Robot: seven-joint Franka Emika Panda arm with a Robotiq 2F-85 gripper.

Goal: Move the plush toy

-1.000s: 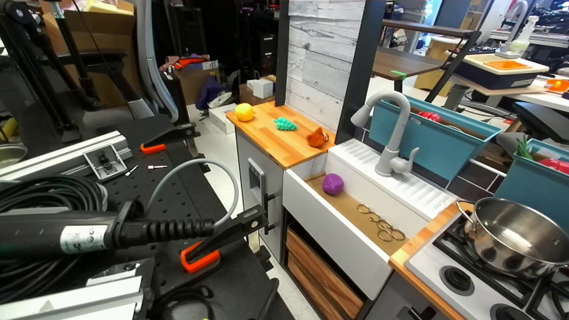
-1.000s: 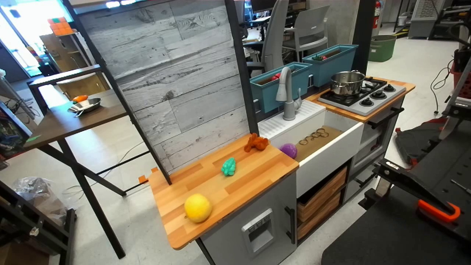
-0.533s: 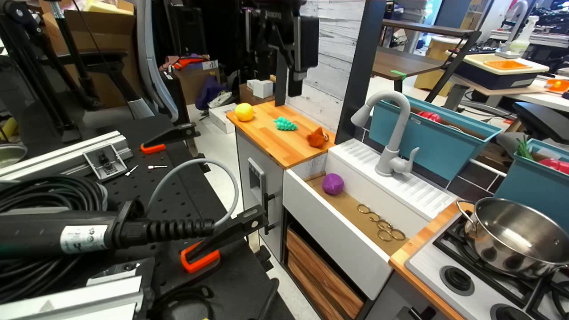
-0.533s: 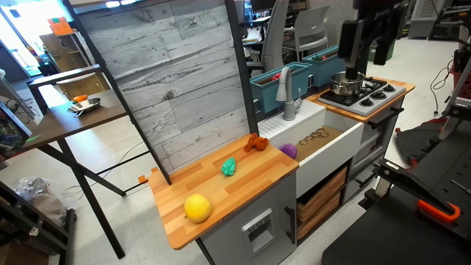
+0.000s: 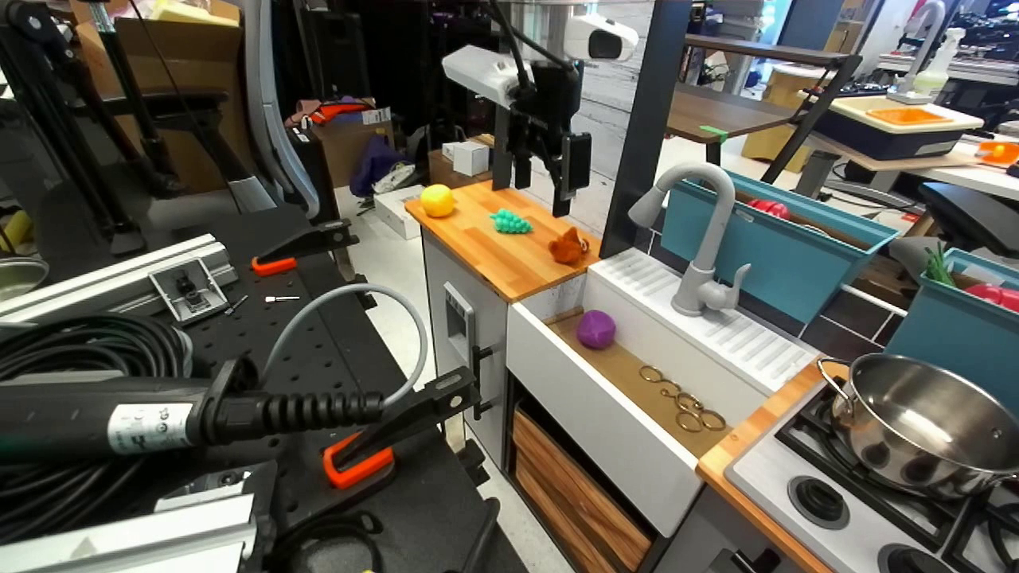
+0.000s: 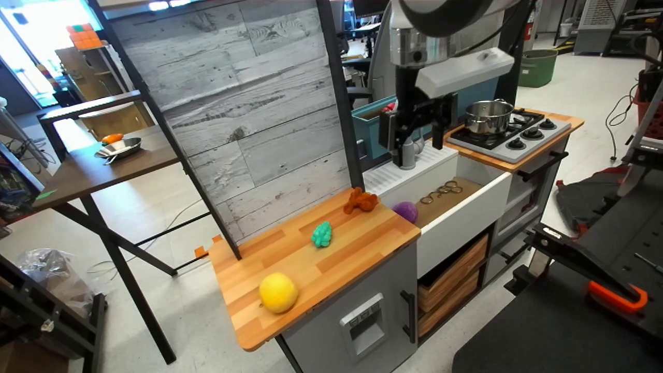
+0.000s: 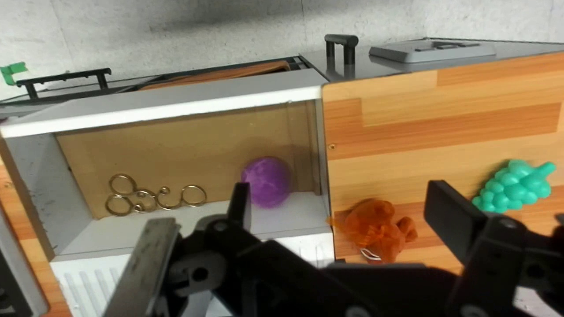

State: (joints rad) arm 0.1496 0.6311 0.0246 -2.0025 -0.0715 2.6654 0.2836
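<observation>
Hovering with my end effector [image 7: 343, 204] spread apart, I could knock the plush toy [image 7: 374, 229] off the surface [image 7: 410, 163] into the sink [image 7: 176, 110] by descending off-centre.

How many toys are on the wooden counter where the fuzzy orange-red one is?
3: the orange-red lumpy plush toy at the end by the white rectangular sink, the green bumpy grape-shaped toy in the middle, and the yellow rounded toy towards the opposite end.
</observation>
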